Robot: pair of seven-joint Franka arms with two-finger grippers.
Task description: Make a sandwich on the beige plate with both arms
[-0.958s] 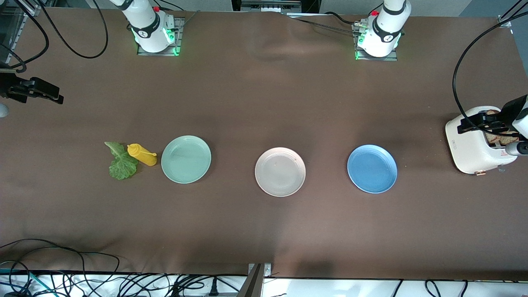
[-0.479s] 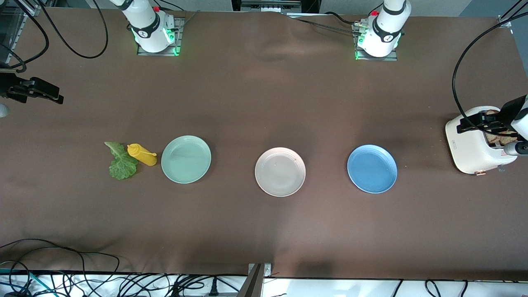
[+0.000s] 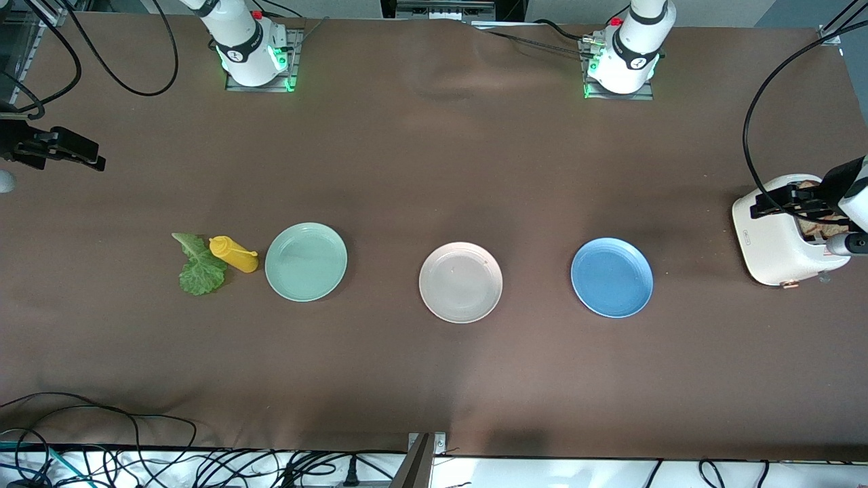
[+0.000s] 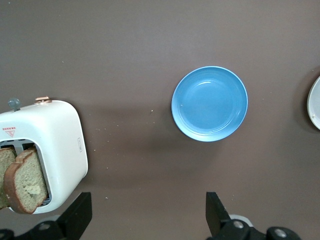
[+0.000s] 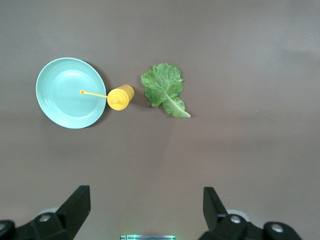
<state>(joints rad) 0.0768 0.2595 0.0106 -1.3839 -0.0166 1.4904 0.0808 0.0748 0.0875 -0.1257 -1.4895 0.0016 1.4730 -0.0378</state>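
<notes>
The beige plate [image 3: 460,282] sits bare at the table's middle, between a mint-green plate [image 3: 306,261] and a blue plate [image 3: 612,277]. Two brown bread slices [image 4: 25,180] stand in the slots of a white toaster [image 3: 780,234] at the left arm's end. A green lettuce leaf [image 3: 200,268] lies flat on the table at the right arm's end. My left gripper [image 3: 763,203] hangs open over the toaster, holding nothing. My right gripper [image 3: 95,156] hangs open and empty over bare table at the right arm's end, well above the leaf [image 5: 164,89].
A yellow squeeze bottle [image 3: 234,255] stands upright between the lettuce and the mint-green plate [image 5: 67,92], its nozzle over that plate's rim. In the left wrist view the blue plate [image 4: 209,103] sits beside the toaster [image 4: 57,145]. Cables run along the table's near edge.
The left gripper has shifted very slightly over the toaster. Nothing else has moved.
</notes>
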